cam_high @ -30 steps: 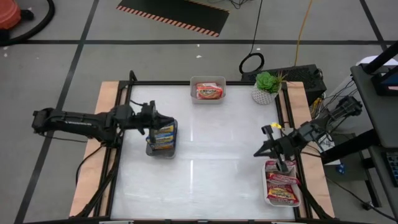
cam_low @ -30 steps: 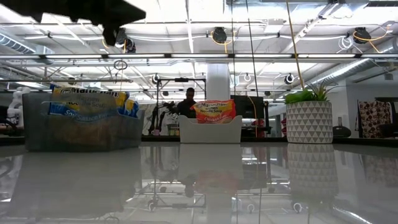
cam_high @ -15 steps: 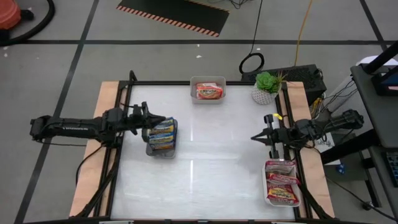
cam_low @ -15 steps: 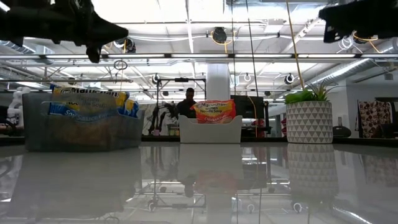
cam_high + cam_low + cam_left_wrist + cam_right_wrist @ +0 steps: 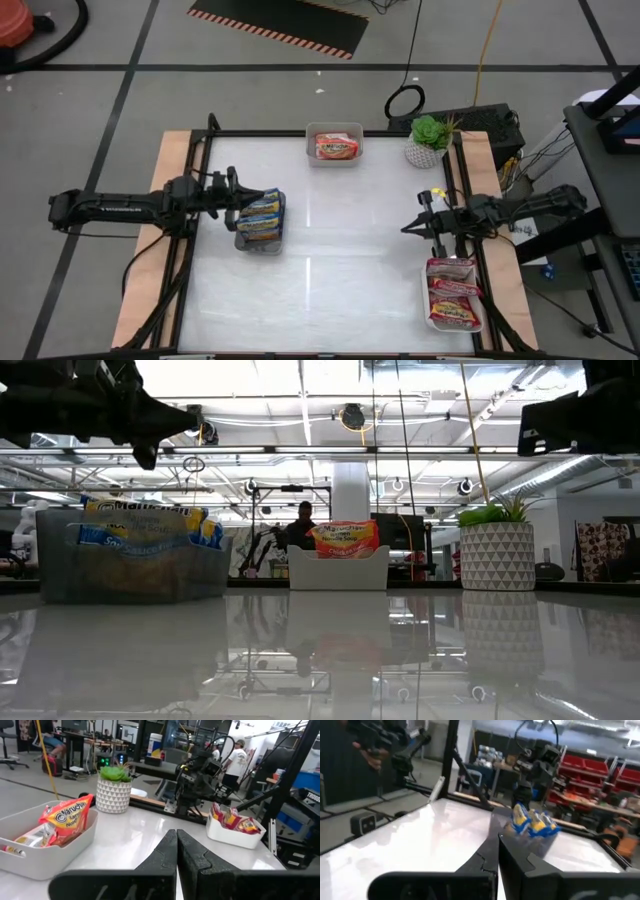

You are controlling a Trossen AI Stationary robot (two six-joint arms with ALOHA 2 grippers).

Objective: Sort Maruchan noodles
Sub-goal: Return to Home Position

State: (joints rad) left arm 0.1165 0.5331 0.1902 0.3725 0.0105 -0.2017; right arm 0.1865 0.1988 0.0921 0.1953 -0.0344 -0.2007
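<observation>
The left pincer (image 5: 255, 196), fingers pressed together and empty, hovers at the black bin (image 5: 245, 243), well left of the potted plant (image 5: 430, 140). The blue noodle packs (image 5: 263, 213) lie in the bin, just beyond its tips. The orange pack (image 5: 335, 147) sits near the plant's left. The right pincer (image 5: 406, 228), likewise closed and empty, hangs over the tabletop in front of the plant, nearest the maroon packs (image 5: 452, 293). Both probably need only back away.

Blue-and-yellow packets (image 5: 262, 213), an orange-red packet (image 5: 335, 147), maroon-and-silver packets (image 5: 453, 295) — and a white, triangle-patterned pot (image 5: 497, 558).
</observation>
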